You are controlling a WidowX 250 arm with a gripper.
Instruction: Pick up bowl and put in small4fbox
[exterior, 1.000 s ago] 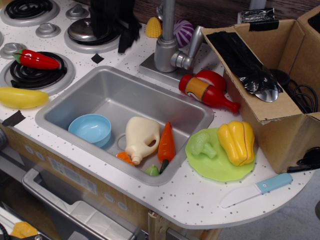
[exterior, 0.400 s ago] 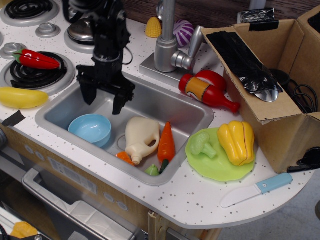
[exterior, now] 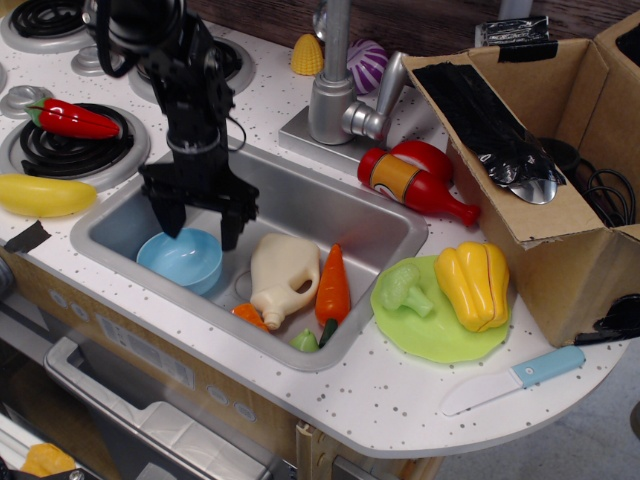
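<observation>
The light-blue bowl (exterior: 180, 259) sits upright in the left end of the grey sink (exterior: 370, 215). My black gripper (exterior: 200, 228) hangs open just above the bowl's far rim, one finger over the rim's left part and one by its right edge. It holds nothing. The small4fbox (exterior: 545, 215), a large brown cardboard box with black tape on one flap, stands at the right of the counter, open at the top.
In the sink beside the bowl lie a cream jug (exterior: 282, 278), a carrot (exterior: 333, 285) and small vegetable pieces. A faucet (exterior: 340, 85) stands behind the sink. A ketchup bottle (exterior: 415, 185), a green plate (exterior: 432, 320) with a yellow pepper, and a knife (exterior: 515, 378) lie between sink and box.
The arm has come in from the top of the view and lowered into the sink, moving left and down until its open fingers hang over the bowl. Nothing else has moved.
</observation>
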